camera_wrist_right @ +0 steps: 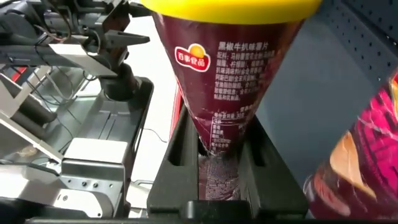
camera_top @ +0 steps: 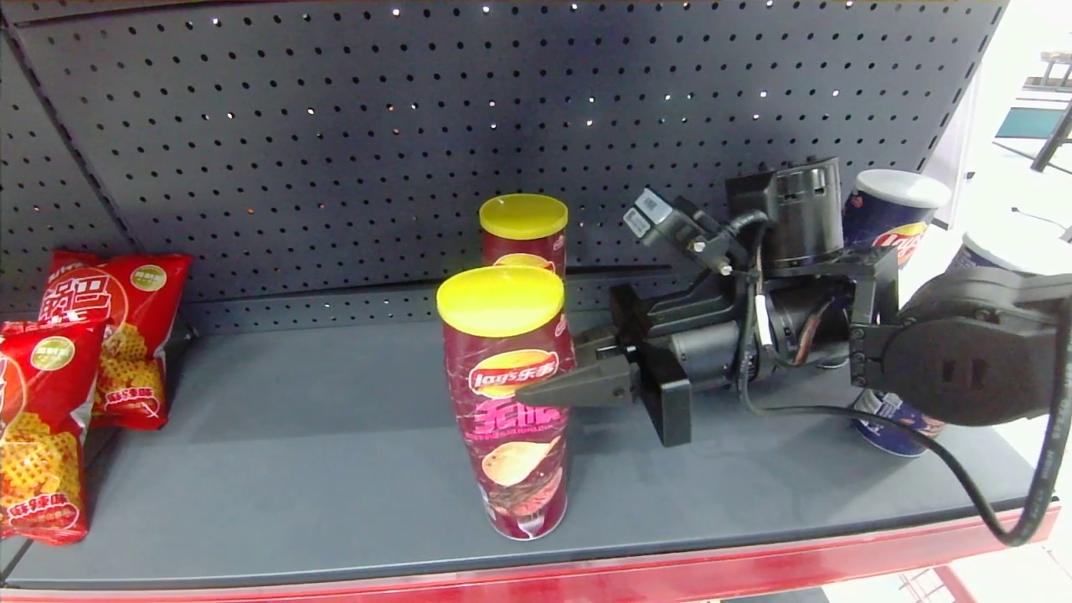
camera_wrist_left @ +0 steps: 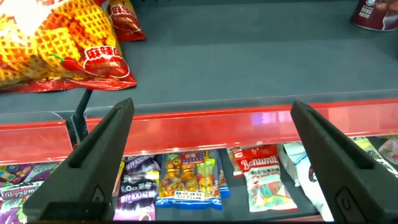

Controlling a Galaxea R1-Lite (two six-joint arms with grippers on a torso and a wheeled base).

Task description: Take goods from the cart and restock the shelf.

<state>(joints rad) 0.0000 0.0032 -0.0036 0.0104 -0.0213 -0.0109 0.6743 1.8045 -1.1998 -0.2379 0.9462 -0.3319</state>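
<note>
Currently right end effector (camera_top: 548, 368) clamps cylindrical chip can (camera_top: 512, 456), glossy yellow lid (camera_top: 500, 300); left end effector (camera_wrist_left: 211, 106) spread wide, empty.

Printed logo and lettering mark the chip can (camera_top: 502, 452) and snack bags (camera_top: 46, 435).

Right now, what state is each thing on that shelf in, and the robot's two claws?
front can: upright, lid on, gripped.
back can: upright, lid on.
right gripper: shut on front can.
left gripper: open, empty.
snack bags: propped upright, closed.
blue cans: upright, lids on.
</note>
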